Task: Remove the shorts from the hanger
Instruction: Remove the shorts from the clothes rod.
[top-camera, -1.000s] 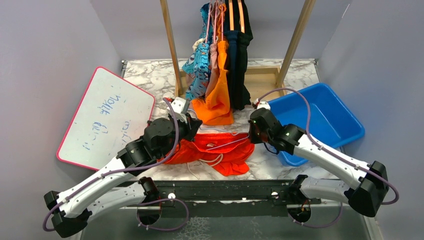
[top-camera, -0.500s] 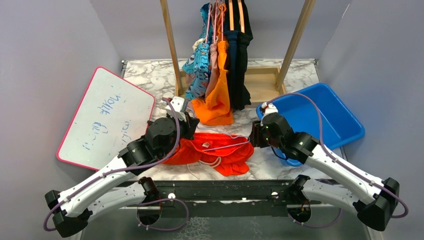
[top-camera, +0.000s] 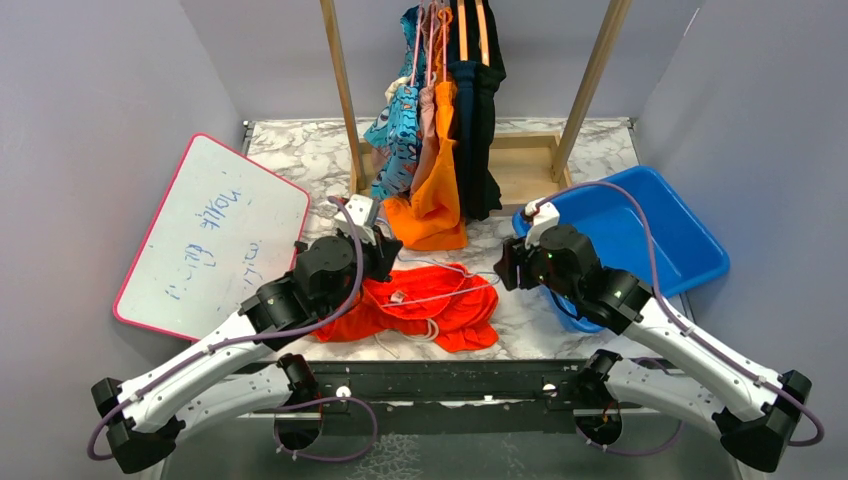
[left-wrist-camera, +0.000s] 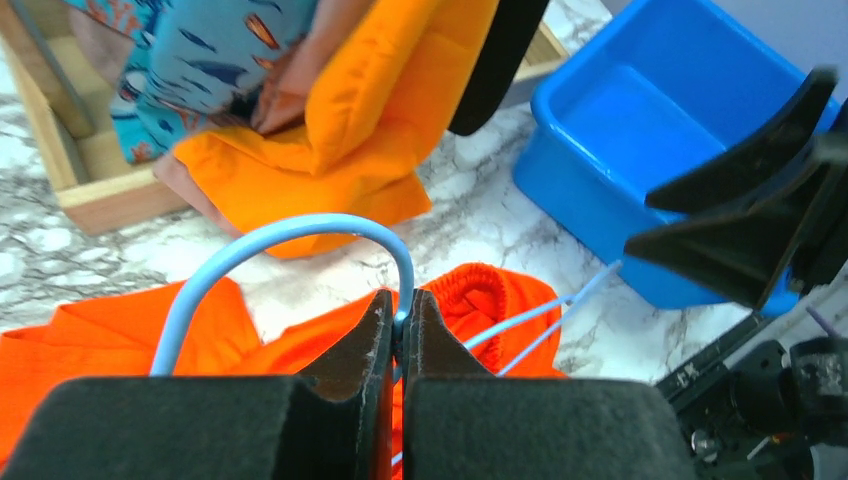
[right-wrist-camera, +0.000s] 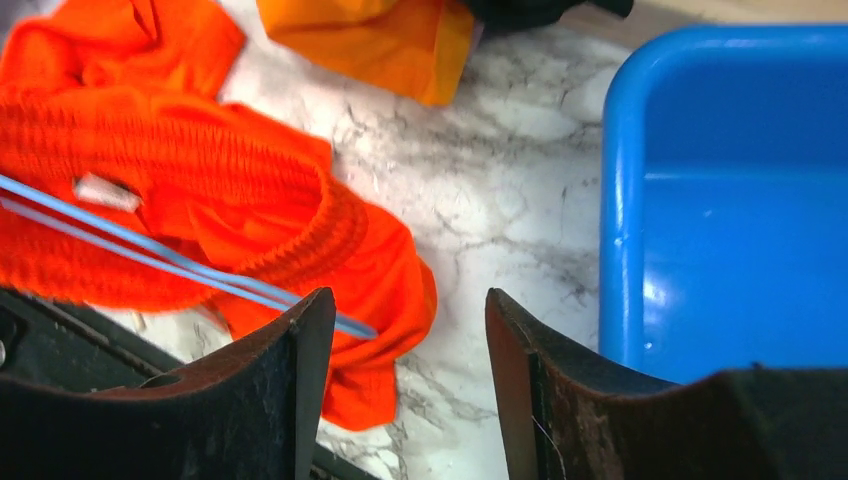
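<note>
Red-orange shorts lie bunched on the marble table between my arms, with a light blue wire hanger threaded through the waistband. My left gripper is shut on the hanger's hook, at the shorts' left end. My right gripper stands open just right of the shorts, with the hanger's end, the shorts' right edge and bare marble showing between its fingers. The hanger's thin arm ends near the left finger. More shorts in blue print, pink, orange and black hang on hangers from the rack behind.
A wooden rack with a wooden base stands at the back centre. A blue bin sits on the right, close beside my right gripper. A whiteboard with a pink rim leans at the left.
My right gripper has opened and drawn back to the right, off the shorts. The red-orange shorts have bunched together a little toward the left.
</note>
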